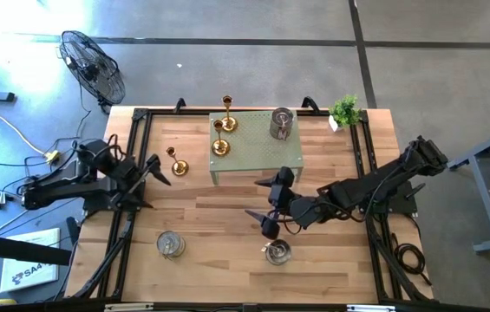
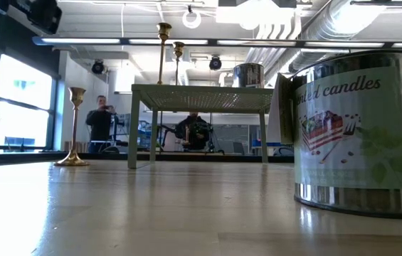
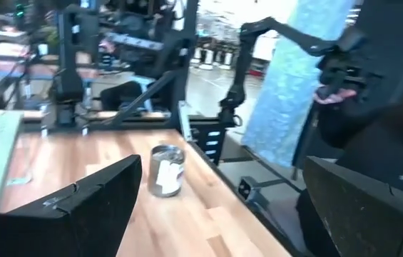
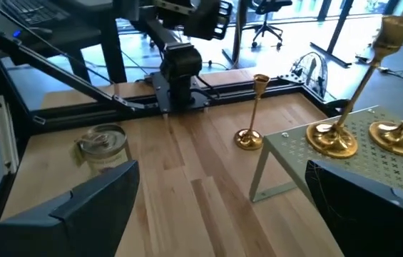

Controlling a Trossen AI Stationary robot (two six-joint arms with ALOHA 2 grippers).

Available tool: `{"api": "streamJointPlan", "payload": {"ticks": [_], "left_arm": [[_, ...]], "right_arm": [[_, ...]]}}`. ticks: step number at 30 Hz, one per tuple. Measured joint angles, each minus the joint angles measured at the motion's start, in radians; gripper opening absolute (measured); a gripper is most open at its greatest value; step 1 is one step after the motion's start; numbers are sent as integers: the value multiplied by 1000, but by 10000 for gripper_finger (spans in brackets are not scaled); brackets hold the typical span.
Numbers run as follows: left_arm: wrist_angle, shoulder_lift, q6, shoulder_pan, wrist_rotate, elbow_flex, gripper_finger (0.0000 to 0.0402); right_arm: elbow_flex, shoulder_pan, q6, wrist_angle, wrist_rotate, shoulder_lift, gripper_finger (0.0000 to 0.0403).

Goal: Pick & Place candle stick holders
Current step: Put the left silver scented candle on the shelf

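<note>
High view: three brass holders, two (image 1: 226,122) (image 1: 219,146) on the pale green stand (image 1: 266,156), one (image 1: 178,166) beside it. Three silvery ones: stand (image 1: 281,123), tabletop (image 1: 150,249) (image 1: 277,251). Left gripper (image 1: 152,184) and right gripper (image 1: 266,204) spread wide, empty.

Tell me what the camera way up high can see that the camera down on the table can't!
Only the high view shows both arms, the left gripper and right gripper with jaws open and empty, the small green potted plant, the black fan on the floor, and a silvery tin candle holder near the table's front left.

Only the low view shows people in the room behind.

Both show the pale green perforated stand carrying two tall gold brass holders and a silvery holder, plus one gold holder on the wooden table.
</note>
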Motion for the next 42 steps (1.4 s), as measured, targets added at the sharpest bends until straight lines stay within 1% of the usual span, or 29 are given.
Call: {"api": "streamJointPlan", "payload": {"ticks": [7, 10, 13, 17, 21, 26, 32, 37, 39, 42], "left_arm": [[-68, 1, -3, -3, -68, 0, 380], [-77, 2, -17, -32, -116, 0, 380], [-56, 3, -30, -93, -177, 0, 380], [-54, 30, -30, -204, -277, 0, 380], [-50, 81, -30, -332, -384, 0, 380], [-53, 142, -30, -460, -477, 0, 380], [-98, 181, -53, -546, -533, 2, 380], [-259, 232, -101, -599, -633, 41, 380], [-279, 261, -112, -623, -649, 59, 380], [-279, 319, -116, -666, -646, 95, 380]], "right_arm": [[0, 23, -24, -11, 5, 0, 394], [0, 31, -26, -12, 9, 0, 394], [0, 37, -27, -22, 11, 0, 394], [0, 38, -26, -35, 10, 0, 394], [0, 39, -25, -41, 10, 0, 394], [0, 41, -25, -43, -2, 0, 394], [0, 56, -25, -54, -1, 0, 394], [0, 75, -26, -56, 6, 0, 394], [0, 80, -25, -57, 6, 0, 394], [0, 90, -23, -60, 9, 0, 394]]}}
